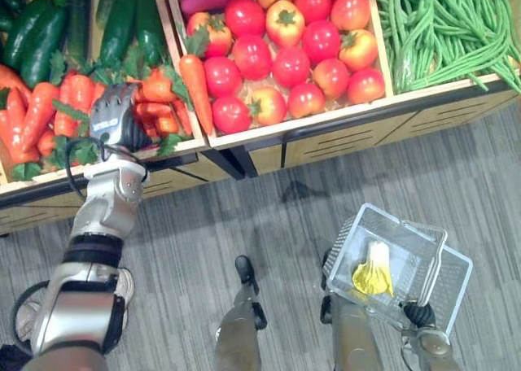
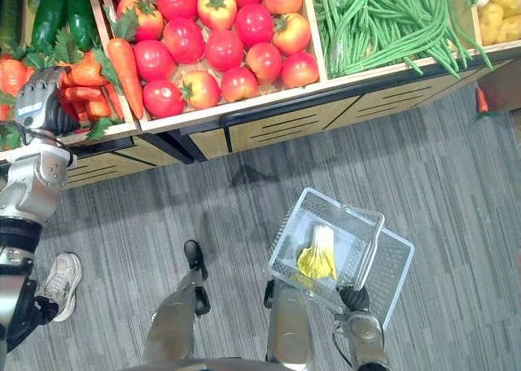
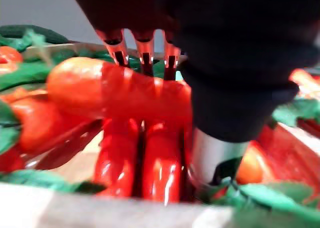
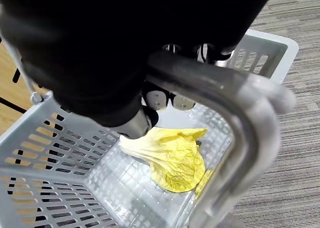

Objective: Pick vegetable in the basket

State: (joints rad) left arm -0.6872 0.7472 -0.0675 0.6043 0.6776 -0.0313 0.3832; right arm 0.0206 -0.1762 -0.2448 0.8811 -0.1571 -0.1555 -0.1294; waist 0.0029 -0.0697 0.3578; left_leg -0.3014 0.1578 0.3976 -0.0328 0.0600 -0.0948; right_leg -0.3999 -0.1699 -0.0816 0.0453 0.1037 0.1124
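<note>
At the upper left of the left eye view the left hand [image 1: 114, 117] lies in the carrot crate [image 1: 172, 150], fingers [image 3: 116, 45] still spread, closing on a carrot [image 3: 100, 88], while at lower right the right hand [image 1: 419, 316] grips the handle [image 4: 210, 85] of the basket [image 1: 370, 216], which holds a yellow leaf [image 1: 373, 275].

Both head cameras are looking steeply down, sharing the produce stand [image 1: 342, 139], floor [image 1: 244, 216] and basket [image 2: 286, 249]. The left wrist camera is facing a carrot [image 3: 100, 85] from very close; the right wrist one is peering into the basket
</note>
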